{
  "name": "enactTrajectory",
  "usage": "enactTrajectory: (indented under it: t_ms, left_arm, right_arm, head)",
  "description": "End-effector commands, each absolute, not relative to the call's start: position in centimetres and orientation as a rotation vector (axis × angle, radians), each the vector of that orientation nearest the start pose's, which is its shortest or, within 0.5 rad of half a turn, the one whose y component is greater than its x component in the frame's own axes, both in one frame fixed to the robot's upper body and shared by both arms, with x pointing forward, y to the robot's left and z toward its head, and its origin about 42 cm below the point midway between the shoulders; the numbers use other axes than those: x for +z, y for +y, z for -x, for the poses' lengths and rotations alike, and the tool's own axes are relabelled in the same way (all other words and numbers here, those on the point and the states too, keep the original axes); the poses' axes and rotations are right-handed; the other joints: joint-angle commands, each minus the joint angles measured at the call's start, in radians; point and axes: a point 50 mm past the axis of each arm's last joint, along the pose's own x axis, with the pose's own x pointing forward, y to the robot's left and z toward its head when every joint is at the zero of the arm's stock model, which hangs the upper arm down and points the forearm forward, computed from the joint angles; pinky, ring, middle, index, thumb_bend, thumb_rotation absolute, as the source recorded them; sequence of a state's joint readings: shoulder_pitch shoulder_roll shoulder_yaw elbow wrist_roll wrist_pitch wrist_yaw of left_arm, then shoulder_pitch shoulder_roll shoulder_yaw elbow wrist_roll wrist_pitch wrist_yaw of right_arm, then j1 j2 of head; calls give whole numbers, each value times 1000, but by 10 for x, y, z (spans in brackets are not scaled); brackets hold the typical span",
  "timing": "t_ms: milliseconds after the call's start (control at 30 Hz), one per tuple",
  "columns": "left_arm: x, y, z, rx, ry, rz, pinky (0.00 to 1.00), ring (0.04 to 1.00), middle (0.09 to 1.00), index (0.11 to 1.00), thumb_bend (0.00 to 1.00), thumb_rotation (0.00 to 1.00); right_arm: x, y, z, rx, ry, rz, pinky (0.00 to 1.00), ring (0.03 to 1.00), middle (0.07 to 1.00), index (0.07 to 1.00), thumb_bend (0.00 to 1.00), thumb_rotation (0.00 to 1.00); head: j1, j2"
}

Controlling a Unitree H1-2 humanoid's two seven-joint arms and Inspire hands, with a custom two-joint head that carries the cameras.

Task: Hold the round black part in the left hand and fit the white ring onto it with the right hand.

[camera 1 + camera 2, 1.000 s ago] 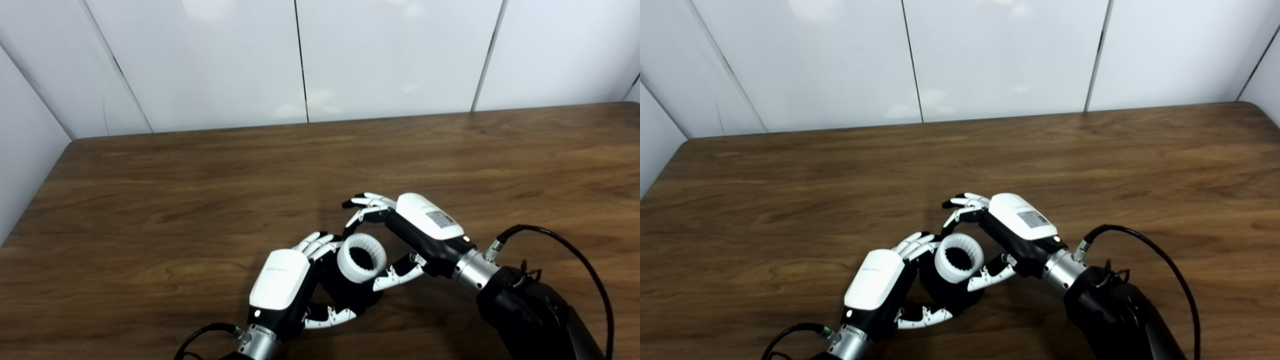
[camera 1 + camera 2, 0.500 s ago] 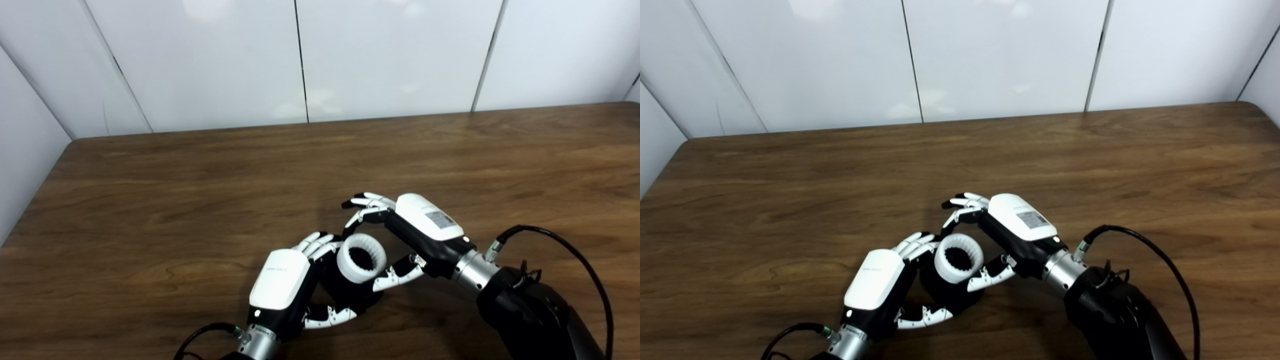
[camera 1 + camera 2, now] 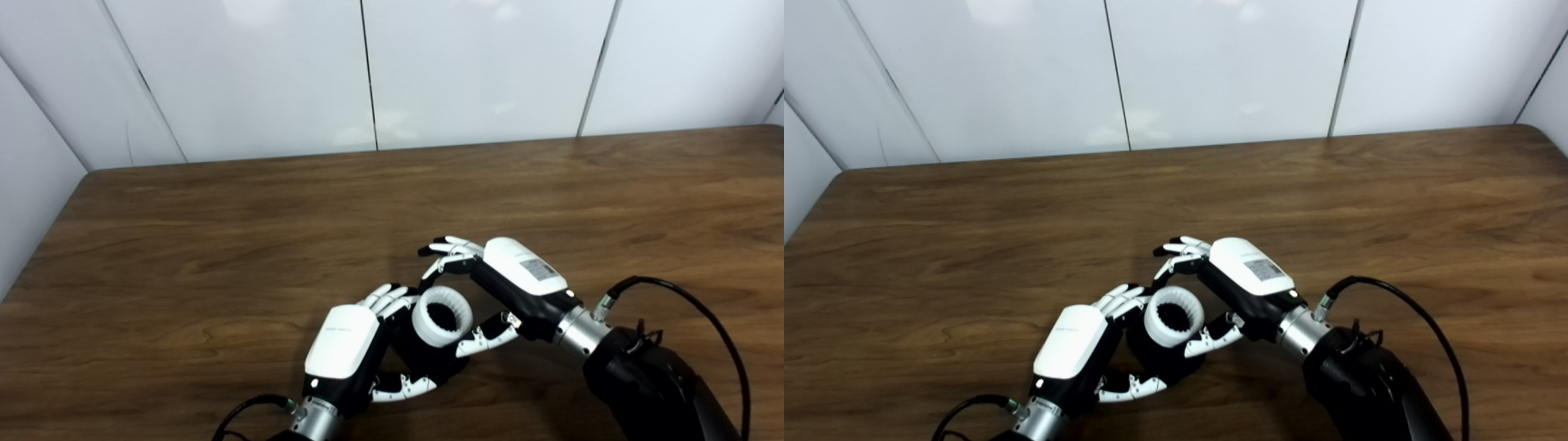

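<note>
My left hand [image 3: 346, 343] is shut on the round black part [image 3: 429, 361], its fingers over the far side and its thumb on the near side. The toothed white ring [image 3: 442, 315] sits on top of the black part, its opening tilted toward me. My right hand [image 3: 490, 288] holds the ring between a finger at the far rim and the thumb at the near right rim; the other fingers spread clear. In the right eye view the white ring [image 3: 1174, 317] sits on the black part [image 3: 1160, 361] between the left hand [image 3: 1072, 352] and the right hand [image 3: 1222, 288].
The brown wooden table [image 3: 245, 233] reaches back to white wall panels [image 3: 367, 73]. A black cable [image 3: 704, 306] loops from the right wrist over the table on the right.
</note>
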State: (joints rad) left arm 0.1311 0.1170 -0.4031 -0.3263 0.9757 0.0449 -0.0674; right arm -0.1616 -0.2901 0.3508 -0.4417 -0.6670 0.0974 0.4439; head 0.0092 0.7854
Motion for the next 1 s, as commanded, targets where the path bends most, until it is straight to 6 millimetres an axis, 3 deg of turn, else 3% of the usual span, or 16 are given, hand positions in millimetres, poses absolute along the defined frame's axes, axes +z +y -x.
enactTrajectory:
  t_ms: [0,967]
  left_arm:
    - [140,144,-221,-295,-244,-1020,756,905,873,767,727,436]
    - [142,143,-220,-294,-245,-1014,752,907,872,765,727,423]
  right_arm:
    - [223,-166,-279,618,-423,1033,804,931,875,495,523,157]
    - [217,-163,-278,634,-471,1134,846,934,874,496,523,156]
  head:
    - [1,1]
    - [4,7]
